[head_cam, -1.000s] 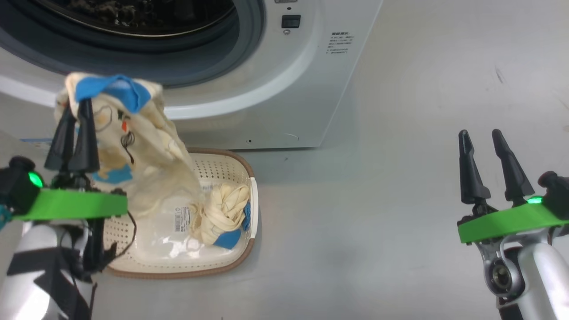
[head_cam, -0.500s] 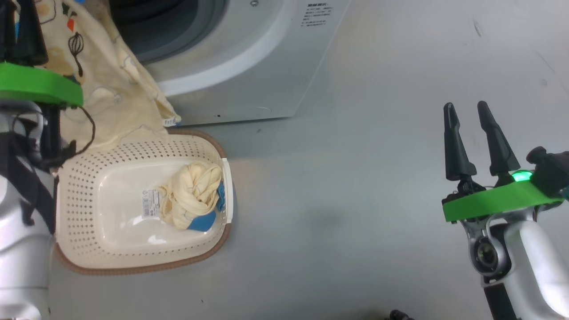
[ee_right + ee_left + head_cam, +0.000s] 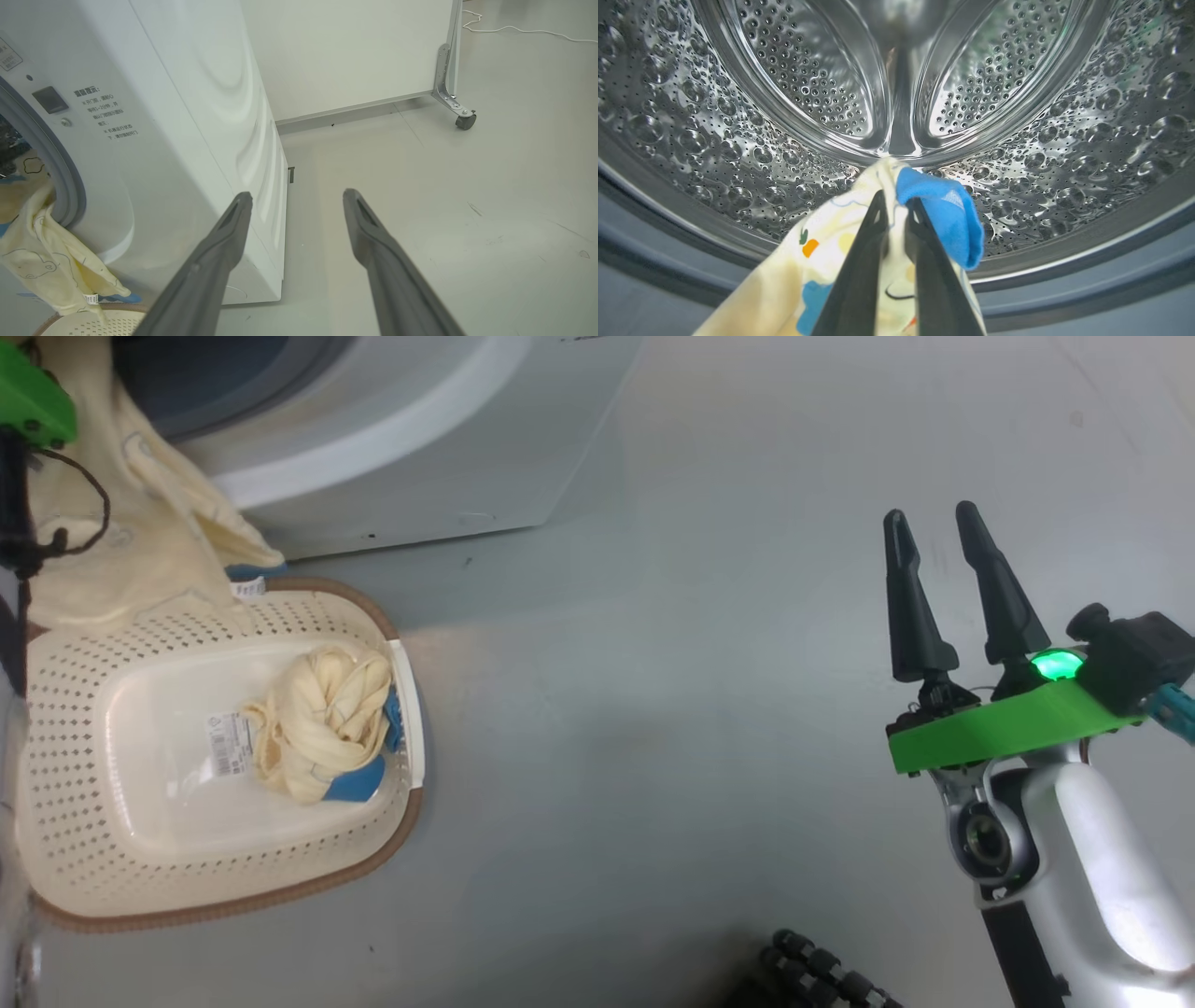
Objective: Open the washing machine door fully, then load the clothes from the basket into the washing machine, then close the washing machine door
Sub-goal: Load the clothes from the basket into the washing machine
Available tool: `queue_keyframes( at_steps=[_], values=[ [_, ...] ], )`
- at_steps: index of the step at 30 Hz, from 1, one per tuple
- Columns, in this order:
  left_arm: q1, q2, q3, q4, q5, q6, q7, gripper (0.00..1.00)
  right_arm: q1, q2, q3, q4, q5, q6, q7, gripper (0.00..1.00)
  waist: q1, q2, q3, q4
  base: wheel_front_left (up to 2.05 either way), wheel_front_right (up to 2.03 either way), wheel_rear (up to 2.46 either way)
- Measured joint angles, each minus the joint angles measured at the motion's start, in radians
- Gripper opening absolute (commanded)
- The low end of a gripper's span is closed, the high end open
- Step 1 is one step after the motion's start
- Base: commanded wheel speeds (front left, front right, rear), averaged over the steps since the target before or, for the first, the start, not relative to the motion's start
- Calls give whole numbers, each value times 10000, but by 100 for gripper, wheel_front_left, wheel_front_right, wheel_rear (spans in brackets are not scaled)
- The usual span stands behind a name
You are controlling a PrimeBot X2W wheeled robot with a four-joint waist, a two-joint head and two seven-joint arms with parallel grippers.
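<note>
Clamping a cream-yellow garment (image 3: 822, 280) beside its blue patch (image 3: 943, 219), the left fingers (image 3: 864, 270) stand almost together with only fabric between them. Their tips point into the steel drum (image 3: 738, 116), just past the grey gasket (image 3: 1087, 294), so the pinched fold is inside the washer (image 3: 401, 476). The rest of the garment trails out over the opening's lower lip and down the white front. Its lowest corner reaches the far rim of the basket (image 3: 233, 896).

The right fingers (image 3: 910, 607) are spread wide and hold nothing. They hover over the floor (image 3: 653, 709), well to the right of the basket. In the right wrist view they aim past the washer's front corner, and how near they are to it I cannot tell.

A second garment (image 3: 322, 733), twisted into a knot, lies in the basket against its right wall, beside a paper label (image 3: 224, 742). The basket sits on the floor just before the washer. Bare floor lies between the basket and the right arm. A white panel (image 3: 350, 46) on a caster (image 3: 466, 120) stands well behind the washer's side.
</note>
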Motion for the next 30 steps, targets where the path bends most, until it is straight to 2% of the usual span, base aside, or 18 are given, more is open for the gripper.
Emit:
queue_keyframes(
  at_steps=[6,11,13,17,23,26,30],
  values=[
    [-918,407,-278,1149,0,-4,-56,0,-35,144,251,-19,2,0,0,100,0,0,271,-476,0,0,0],
    [-1323,623,-617,1195,-6,-71,-228,0,-35,213,391,-21,19,0,0,100,0,0,480,-721,0,0,0],
    [-1521,711,-639,800,-33,-71,-230,0,-35,226,393,-23,19,0,0,100,0,0,573,-752,0,0,0],
    [-1718,1009,-662,-991,-12,-73,-234,0,-55,263,405,-40,79,0,0,100,1,0,745,-777,0,0,0],
    [-1664,1087,-92,-3135,376,-71,-320,0,-323,286,441,-69,90,0,0,100,2,0,894,-788,0,0,0],
    [-1378,1055,-128,-2974,403,-71,-322,0,-367,290,458,-98,90,0,0,100,1,1,876,-760,0,0,0],
    [-827,991,-305,-1810,303,-73,-322,0,-364,295,510,-98,121,0,0,100,1,0,822,-712,0,0,0]
  ],
)
